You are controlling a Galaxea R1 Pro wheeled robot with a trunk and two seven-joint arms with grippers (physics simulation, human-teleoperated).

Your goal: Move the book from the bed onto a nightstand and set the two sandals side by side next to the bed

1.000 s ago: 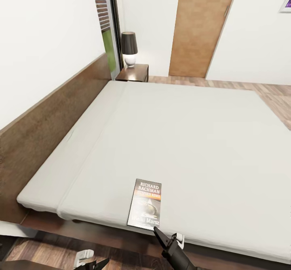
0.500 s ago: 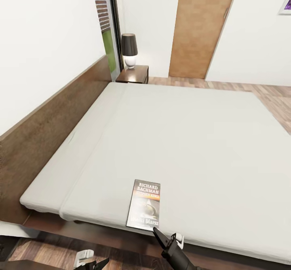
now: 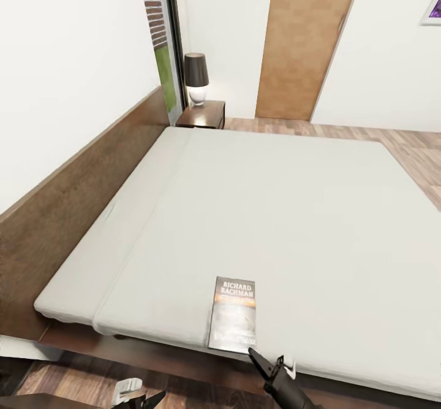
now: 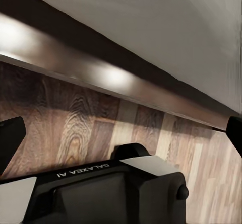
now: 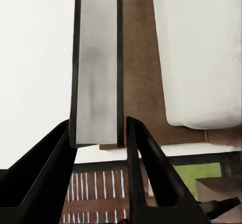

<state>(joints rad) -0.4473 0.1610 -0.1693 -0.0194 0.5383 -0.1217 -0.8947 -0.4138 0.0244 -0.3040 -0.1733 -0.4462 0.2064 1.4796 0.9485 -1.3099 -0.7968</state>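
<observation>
The book [image 3: 233, 314] is held up above the pale mattress's near edge, its dark cover blurred. My right gripper [image 3: 268, 363] holds the book's near right corner. In the right wrist view the book [image 5: 98, 58] runs edge-on between the two black fingers [image 5: 50, 173], which touch both its covers. My left gripper [image 3: 141, 397] hangs low over the floor, its fingertips [image 4: 10, 138] spread wide and open. A nightstand [image 3: 202, 113] stands at the bed's far corner. The sandals are out of view.
A black-shaded lamp [image 3: 196, 76] stands on the nightstand beside a tall window [image 3: 160, 41]. A tan door [image 3: 303, 41] and a purple picture [image 3: 433, 4] are on the far wall. The brown headboard [image 3: 79, 200] runs along the left. Wood floor [image 3: 416, 145] lies right of the bed.
The book has moved a little to the right and turned slightly, together with my right gripper, and its cover now looks blurred. The left arm has stayed in place.
</observation>
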